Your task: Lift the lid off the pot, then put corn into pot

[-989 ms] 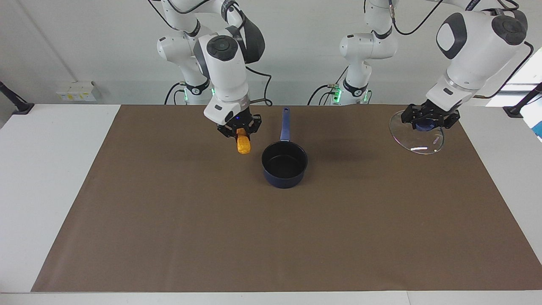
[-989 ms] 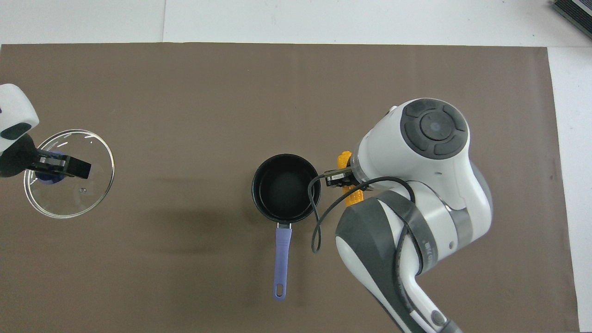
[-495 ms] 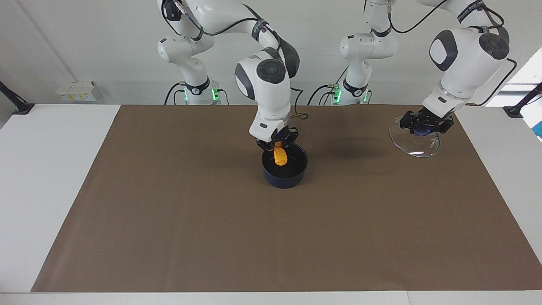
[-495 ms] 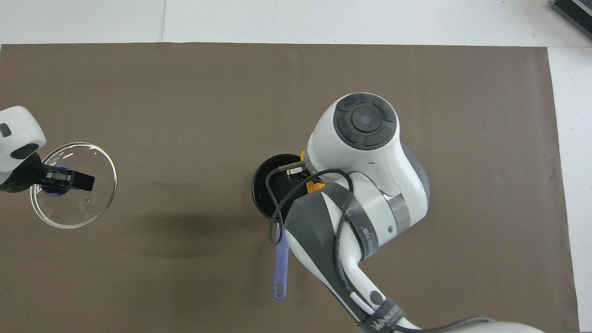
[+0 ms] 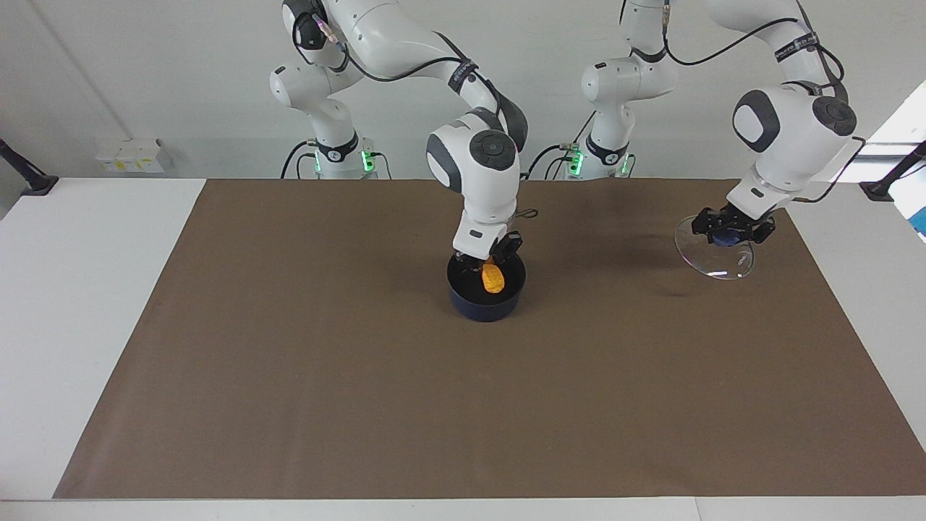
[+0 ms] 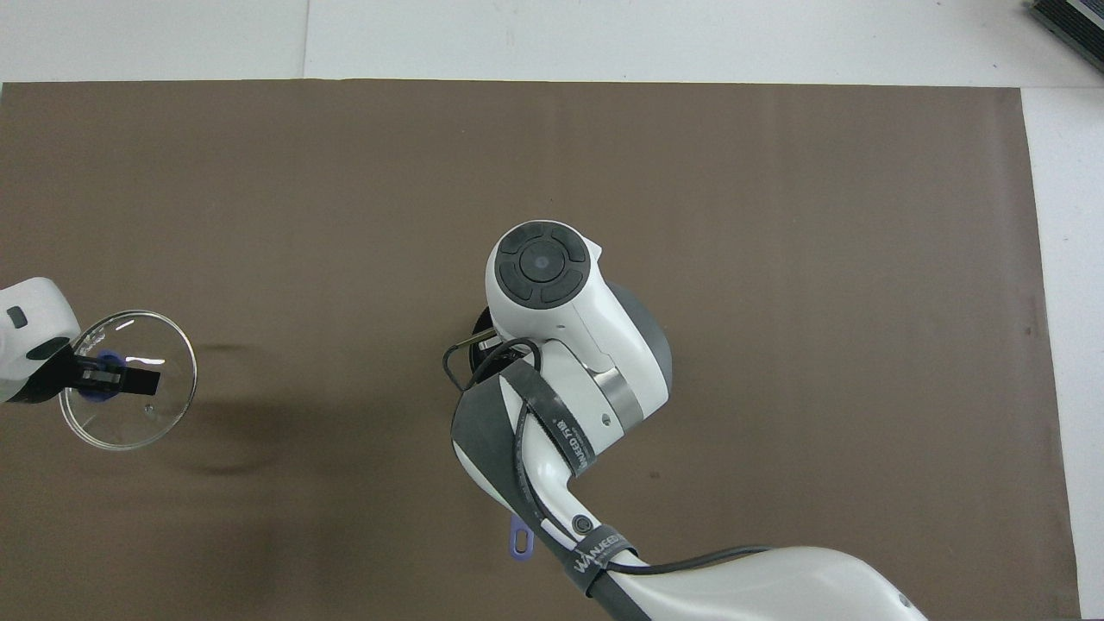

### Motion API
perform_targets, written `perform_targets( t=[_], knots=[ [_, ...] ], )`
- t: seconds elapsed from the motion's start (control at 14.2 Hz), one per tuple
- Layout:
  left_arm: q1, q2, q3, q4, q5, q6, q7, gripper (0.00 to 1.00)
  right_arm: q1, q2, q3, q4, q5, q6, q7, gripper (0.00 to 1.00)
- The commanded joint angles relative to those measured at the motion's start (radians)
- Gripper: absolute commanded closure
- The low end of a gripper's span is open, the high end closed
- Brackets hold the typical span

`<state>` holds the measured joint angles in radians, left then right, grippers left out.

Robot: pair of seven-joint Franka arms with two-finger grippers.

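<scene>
The dark-blue pot [image 5: 486, 302] stands uncovered on the mat's middle. My right gripper [image 5: 493, 255] is over it, shut on the orange-yellow corn [image 5: 493, 278], which hangs tilted inside the pot's rim. In the overhead view the right arm hides that gripper and the corn; only a sliver of the pot's rim [image 6: 477, 324] and the handle's end [image 6: 520, 540] show. My left gripper [image 5: 732, 231] is shut on the blue knob of the glass lid [image 5: 718, 259] and holds it tilted, low over the mat at the left arm's end. The lid also shows in the overhead view [image 6: 134, 418].
A brown mat [image 5: 362, 362] covers most of the white table [image 5: 79, 325]. A dark object [image 6: 1069, 21] lies at the table's corner farthest from the robots, at the right arm's end.
My right gripper carried the corn from beside the pot to over it and lowered it inside the rim. My left gripper lowered the lid toward the mat.
</scene>
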<state>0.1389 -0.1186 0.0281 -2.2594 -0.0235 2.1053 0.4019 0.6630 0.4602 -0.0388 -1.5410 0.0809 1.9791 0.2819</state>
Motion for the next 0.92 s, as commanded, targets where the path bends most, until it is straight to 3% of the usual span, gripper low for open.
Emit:
perform_targets(
  t=[0.0,0.28,0.78,0.85],
  knots=[
    [0.033,-0.033,-0.01,-0.11,-0.004,0.109,0.035,1.0,0.004,0.02,0.002,-0.013,-0.013,0.046,-0.02,1.0],
    [0.034,-0.013,-0.01,-0.183,-0.006,0.205,0.035,1.0,0.014,0.02,0.002,-0.042,-0.013,0.067,-0.041,1.0],
    [0.027,0.057,-0.01,-0.187,-0.006,0.252,0.034,1.0,0.027,0.022,0.002,-0.099,-0.016,0.135,-0.046,1.0],
    [0.022,0.059,-0.01,-0.187,-0.006,0.249,0.032,0.57,0.027,0.02,0.002,-0.106,-0.016,0.139,-0.046,1.0]
  ],
)
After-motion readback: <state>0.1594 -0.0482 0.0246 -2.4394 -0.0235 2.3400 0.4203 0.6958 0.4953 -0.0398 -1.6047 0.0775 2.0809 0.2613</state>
